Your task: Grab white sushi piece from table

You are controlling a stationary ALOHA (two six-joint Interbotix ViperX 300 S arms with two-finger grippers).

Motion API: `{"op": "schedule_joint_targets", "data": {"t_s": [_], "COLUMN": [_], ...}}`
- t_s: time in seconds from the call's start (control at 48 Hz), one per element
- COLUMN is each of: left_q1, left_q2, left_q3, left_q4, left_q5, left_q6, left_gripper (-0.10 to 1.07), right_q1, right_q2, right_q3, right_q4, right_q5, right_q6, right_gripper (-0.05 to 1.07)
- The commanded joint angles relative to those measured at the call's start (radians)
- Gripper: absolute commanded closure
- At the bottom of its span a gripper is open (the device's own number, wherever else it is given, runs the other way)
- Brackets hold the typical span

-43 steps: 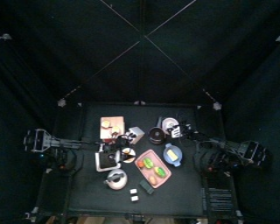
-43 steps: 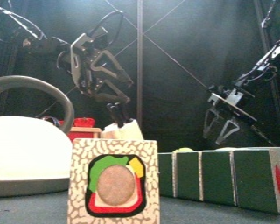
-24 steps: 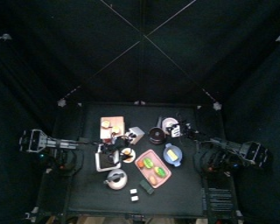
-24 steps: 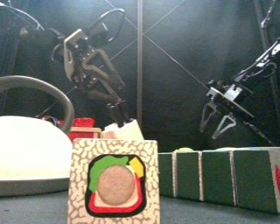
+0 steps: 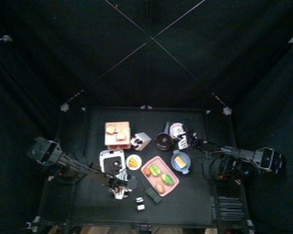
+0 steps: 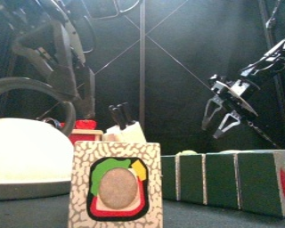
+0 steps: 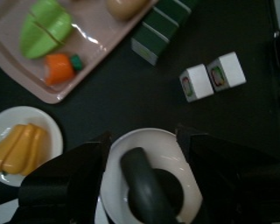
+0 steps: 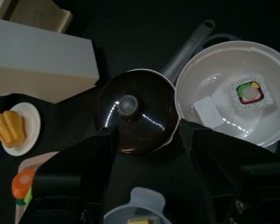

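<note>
The white sushi piece [image 6: 115, 183] stood at the front edge of the table [image 7: 241, 122], about six o'clock, touched by no arm and open to a reach from above. Behind it, near seven o'clock, the left gripper [image 7: 145, 144] hung with released, empty jaws over the white kettle [image 6: 26, 151], probably because it was meant to go to the sushi next. Farther, near two o'clock, the right gripper [image 6: 223, 114] waited over a dark pan [image 8: 136, 109], its jaws spread and empty.

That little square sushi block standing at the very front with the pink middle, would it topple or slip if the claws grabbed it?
Probably easy to hold: the sushi block has flat, straight sides that suit two jaws. It looks like a rigid toy, so likely light and unlikely to squash. It stands upright on a narrow face, so a sideways nudge might tip it; it should not roll.
</note>
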Motion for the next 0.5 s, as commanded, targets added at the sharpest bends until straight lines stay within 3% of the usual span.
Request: {"op": "schedule_joint_targets", "data": {"t_s": [0.0,0.479], "left_q1": [-0.025,-0.003], "left_q2": [0.012,0.124], "left_q3": [-0.066,-0.175], "left_q4": [-0.005,-0.164], "left_q5": [0.014,0.018], "left_q6": [-0.002,0.003], "left_gripper": [0.03,0.03], "right_q1": [0.005,0.035], "right_q2": [-0.015,-0.014], "right_q3": [-0.008,0.023], "right_q4": [0.003,0.005], "right_q5": [-0.002,-0.002], "right_q6": [-0.002,-0.002], "right_gripper": [0.12,0.12]}}
